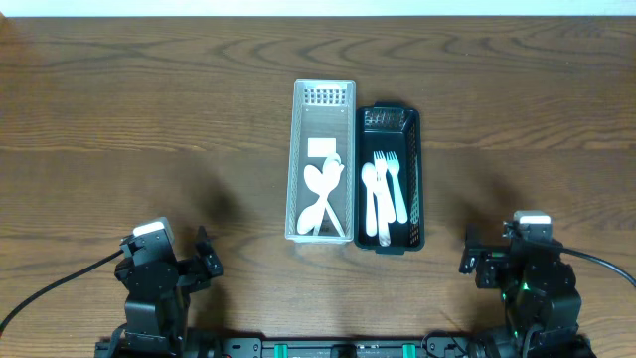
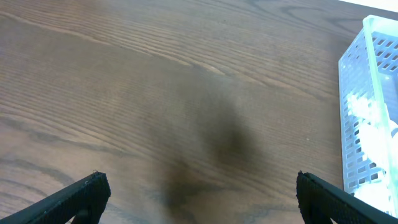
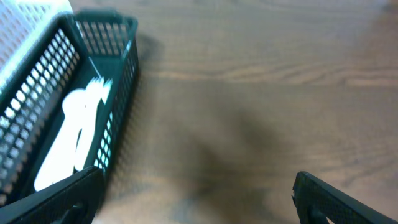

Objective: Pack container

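Note:
A clear white basket [image 1: 323, 99] holding white plastic spoons [image 1: 320, 189] stands at the table's middle. A dark green basket [image 1: 414, 179] with white plastic forks and a spoon [image 1: 384, 194] stands against its right side. My left gripper [image 1: 204, 261] is open and empty at the near left; its wrist view shows the white basket [image 2: 370, 99] at the right edge. My right gripper [image 1: 475, 261] is open and empty at the near right; its wrist view shows the green basket [image 3: 118, 68] with the white cutlery [image 3: 71, 137] at the left.
The brown wooden table [image 1: 149, 119] stretches to both sides of the baskets. Black cables [image 1: 50, 288] trail from both wrists out to the sides.

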Controlling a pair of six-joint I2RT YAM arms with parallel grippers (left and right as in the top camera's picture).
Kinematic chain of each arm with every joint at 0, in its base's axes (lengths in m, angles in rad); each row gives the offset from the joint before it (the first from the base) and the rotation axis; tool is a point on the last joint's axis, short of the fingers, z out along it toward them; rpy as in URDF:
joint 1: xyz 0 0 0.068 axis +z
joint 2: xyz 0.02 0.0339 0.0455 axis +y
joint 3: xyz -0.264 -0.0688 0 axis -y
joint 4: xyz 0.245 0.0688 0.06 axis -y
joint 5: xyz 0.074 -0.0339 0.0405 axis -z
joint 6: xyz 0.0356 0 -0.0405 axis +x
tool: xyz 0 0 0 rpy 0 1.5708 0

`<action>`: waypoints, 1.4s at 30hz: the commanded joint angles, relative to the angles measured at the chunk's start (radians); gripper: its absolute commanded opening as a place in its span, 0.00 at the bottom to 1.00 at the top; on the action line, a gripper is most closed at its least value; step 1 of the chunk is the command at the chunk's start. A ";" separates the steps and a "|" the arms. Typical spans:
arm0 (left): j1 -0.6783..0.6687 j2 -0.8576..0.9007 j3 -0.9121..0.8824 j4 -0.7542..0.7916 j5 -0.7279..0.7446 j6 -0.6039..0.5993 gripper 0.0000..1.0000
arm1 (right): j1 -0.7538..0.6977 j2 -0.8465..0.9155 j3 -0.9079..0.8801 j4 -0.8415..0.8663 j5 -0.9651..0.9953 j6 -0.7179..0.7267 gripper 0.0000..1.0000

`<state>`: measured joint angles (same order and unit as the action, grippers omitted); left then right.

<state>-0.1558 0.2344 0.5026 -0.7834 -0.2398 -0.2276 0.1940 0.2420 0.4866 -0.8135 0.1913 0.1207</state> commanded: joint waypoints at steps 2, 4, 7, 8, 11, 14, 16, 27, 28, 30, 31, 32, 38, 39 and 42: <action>-0.005 -0.007 0.003 -0.002 -0.012 0.017 0.98 | 0.000 -0.088 -0.011 -0.040 -0.031 -0.014 0.99; -0.005 -0.007 0.003 -0.002 -0.012 0.017 0.98 | -0.003 -0.149 -0.030 -0.028 -0.042 -0.014 0.99; -0.005 -0.007 0.003 -0.002 -0.012 0.017 0.98 | -0.007 -0.232 -0.081 0.040 -0.041 -0.017 0.99; -0.005 -0.007 0.003 -0.002 -0.012 0.017 0.98 | -0.011 -0.238 -0.098 0.074 -0.042 -0.026 0.99; -0.005 -0.007 0.003 -0.002 -0.012 0.017 0.98 | -0.011 -0.237 -0.154 0.225 -0.042 -0.048 0.99; -0.005 -0.007 0.003 -0.002 -0.012 0.017 0.98 | -0.008 -0.237 -0.229 0.410 -0.042 -0.084 0.99; -0.005 -0.007 0.003 -0.002 -0.012 0.017 0.98 | -0.007 -0.237 -0.289 0.540 -0.044 -0.106 0.99; -0.005 -0.007 0.003 -0.002 -0.012 0.017 0.98 | -0.021 -0.237 -0.480 0.747 -0.090 -0.224 0.99; -0.005 -0.007 0.003 -0.002 -0.012 0.017 0.98 | -0.028 -0.237 -0.480 0.749 -0.090 -0.223 0.99; -0.005 -0.007 0.003 -0.002 -0.012 0.017 0.98 | -0.043 -0.237 -0.480 0.750 -0.091 -0.223 0.99; -0.005 -0.007 0.003 -0.002 -0.012 0.017 0.98 | -0.050 -0.237 -0.480 0.750 -0.091 -0.223 0.99; -0.005 -0.007 0.003 -0.002 -0.012 0.017 0.98 | -0.058 -0.237 -0.480 0.750 -0.091 -0.223 0.99; -0.005 -0.007 0.003 -0.002 -0.012 0.017 0.98 | -0.076 -0.237 -0.480 0.750 -0.091 -0.223 0.99; -0.005 -0.007 0.003 -0.002 -0.012 0.017 0.98 | -0.076 -0.237 -0.480 0.750 -0.091 -0.223 0.99; -0.005 -0.007 0.003 -0.002 -0.012 0.017 0.98 | -0.076 -0.237 -0.480 0.750 -0.091 -0.223 0.99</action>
<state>-0.1585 0.2333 0.5022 -0.7849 -0.2401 -0.2276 0.1329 0.0120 0.0154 -0.0662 0.1047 -0.0883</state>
